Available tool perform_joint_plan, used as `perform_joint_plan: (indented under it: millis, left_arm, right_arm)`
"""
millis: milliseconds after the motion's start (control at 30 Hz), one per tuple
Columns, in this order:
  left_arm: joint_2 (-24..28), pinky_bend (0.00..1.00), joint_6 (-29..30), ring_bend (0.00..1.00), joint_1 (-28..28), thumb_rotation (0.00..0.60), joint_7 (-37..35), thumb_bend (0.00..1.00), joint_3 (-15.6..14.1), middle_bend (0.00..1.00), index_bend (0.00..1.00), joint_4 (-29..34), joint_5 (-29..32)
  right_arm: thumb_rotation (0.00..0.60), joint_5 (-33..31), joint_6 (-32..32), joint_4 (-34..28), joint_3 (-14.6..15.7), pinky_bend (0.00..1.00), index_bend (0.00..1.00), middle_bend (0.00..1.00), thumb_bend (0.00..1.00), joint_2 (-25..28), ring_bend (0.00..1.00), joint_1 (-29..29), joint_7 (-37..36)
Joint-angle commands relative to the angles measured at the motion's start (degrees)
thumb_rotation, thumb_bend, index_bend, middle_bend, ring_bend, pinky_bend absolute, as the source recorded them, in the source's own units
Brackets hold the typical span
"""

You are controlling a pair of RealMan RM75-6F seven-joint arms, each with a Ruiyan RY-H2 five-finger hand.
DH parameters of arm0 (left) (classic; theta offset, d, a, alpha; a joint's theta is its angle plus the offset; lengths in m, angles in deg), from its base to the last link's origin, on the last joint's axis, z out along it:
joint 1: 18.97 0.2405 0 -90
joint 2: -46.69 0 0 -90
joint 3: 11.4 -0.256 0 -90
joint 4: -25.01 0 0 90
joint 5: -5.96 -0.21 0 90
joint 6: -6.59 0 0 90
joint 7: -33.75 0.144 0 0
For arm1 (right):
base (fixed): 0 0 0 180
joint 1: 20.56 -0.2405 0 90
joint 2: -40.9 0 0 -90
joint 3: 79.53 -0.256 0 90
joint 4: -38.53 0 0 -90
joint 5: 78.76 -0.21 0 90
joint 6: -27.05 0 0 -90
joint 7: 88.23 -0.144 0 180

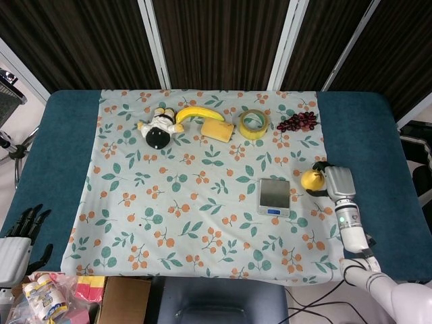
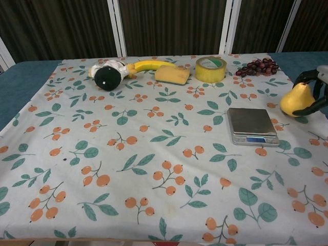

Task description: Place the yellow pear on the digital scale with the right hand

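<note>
The yellow pear (image 1: 311,180) stands on the flowered cloth just right of the digital scale (image 1: 274,196), a small silver scale with a blue display. My right hand (image 1: 334,182) has come in from the right, and its dark fingers curl around the pear. In the chest view the pear (image 2: 296,100) sits between the black fingers of my right hand (image 2: 315,89) at the frame's right edge, beside the scale (image 2: 252,125). Nothing lies on the scale's plate. My left hand (image 1: 17,246) hangs off the table's front left corner, fingers apart and holding nothing.
Along the far edge of the cloth lie a black-and-white plush toy (image 1: 158,129), a banana (image 1: 197,113), a yellow sponge (image 1: 217,130), a tape roll (image 1: 254,124) and dark grapes (image 1: 298,122). A cardboard box (image 1: 121,300) sits below the table's front left.
</note>
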Motion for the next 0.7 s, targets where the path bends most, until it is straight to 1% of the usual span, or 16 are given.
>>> perform_joint_plan:
  millis: [33,133,200,233,267,300,400,533,700]
  left_arm:
    - [0.0,0.3,0.0,0.02,0.1,0.6,0.0,0.41,0.0,0.03,0.12,0.0,0.0]
    - [-0.1,0.3,-0.3,0.02,-0.2,0.6,0.2,0.41,0.1,0.03,0.12,0.0,0.1]
    - [-0.1,0.3,-0.5,0.02,-0.3,0.6,0.4,0.41,0.1,0.03,0.12,0.0,0.1]
    - [-0.1,0.3,-0.6,0.02,-0.3,0.6,0.6,0.41,0.0,0.03,0.12,0.1,0.0]
    - [-0.1,0.3,-0.5,0.02,-0.2,0.6,0.6,0.41,-0.1,0.03,0.12,0.1,0.0]
    - [0.0,0.3,0.0,0.02,0.3,0.6,0.7,0.41,-0.5,0.03,0.12,0.2,-0.5]
    - [0.0,0.3,0.2,0.02,0.3,0.6,0.6,0.41,-0.5,0.03,0.12,0.2,-0.8]
    - [0.0,0.3,0.0,0.02,0.1,0.6,0.5,0.41,-0.3,0.03,0.13,0.2,-0.7]
    - [0.0,0.3,0.1,0.02,0.2,0.6,0.2,0.41,-0.2,0.03,0.12,0.1,-0.6]
  right_arm:
    - [0.6,0.5,0.7,-0.4,0.1,0.68,0.7,0.57,0.21,0.1,0.59,0.1,-0.6]
    - [0.6,2.0,3.3,-2.8,0.7,0.68,0.7,0.57,0.21,0.8,0.59,0.5,-1.6]
    - [0.6,4.0,5.7,-6.6,1.6,0.68,0.7,0.57,0.21,2.2,0.59,0.8,-2.1]
    - [0.6,6.2,7.7,-9.5,2.7,0.68,0.7,0.57,0.21,3.0,0.59,0.8,-2.1]
    - [0.6,6.9,8.5,-11.5,3.2,0.68,0.7,0.57,0.21,3.8,0.59,1.0,-1.6]
    - [0.6,7.5,9.0,-13.6,3.6,0.68,0.7,0.57,0.21,4.6,0.59,1.1,-0.8]
    - [0.6,8.2,9.4,-17.7,4.0,0.68,0.69,0.57,0.21,5.9,0.59,1.0,1.1]
    - [0.6,8.1,9.1,-20.1,4.1,0.68,0.69,0.57,0.21,6.2,0.59,0.8,3.1]
    - [0.6,7.4,7.7,-20.5,4.2,0.68,0.68,0.57,0.22,5.8,0.58,0.5,4.7]
